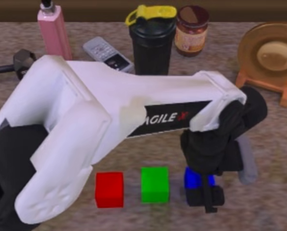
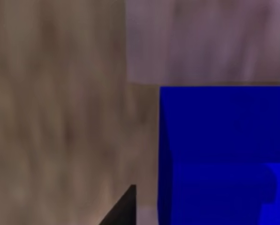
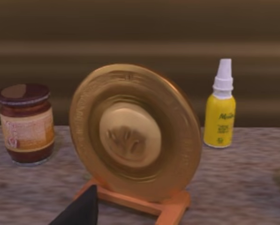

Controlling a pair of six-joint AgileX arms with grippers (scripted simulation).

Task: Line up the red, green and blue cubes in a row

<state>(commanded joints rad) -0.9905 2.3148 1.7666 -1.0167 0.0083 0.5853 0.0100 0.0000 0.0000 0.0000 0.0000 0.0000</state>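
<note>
While the left arm stretches across the counter [image 1: 278,202], its tool [image 1: 204,191] sits down over the blue cube [image 1: 193,179], right end of the row; whether it pinches the cube, cannot tell. Green cube [image 1: 155,184] lies just left of blue, red cube [image 1: 109,189] left of green, small gaps between. Right tool [image 3: 79,211] faces a golden plate [image 3: 135,133] on its stand, grip unseen
</note>
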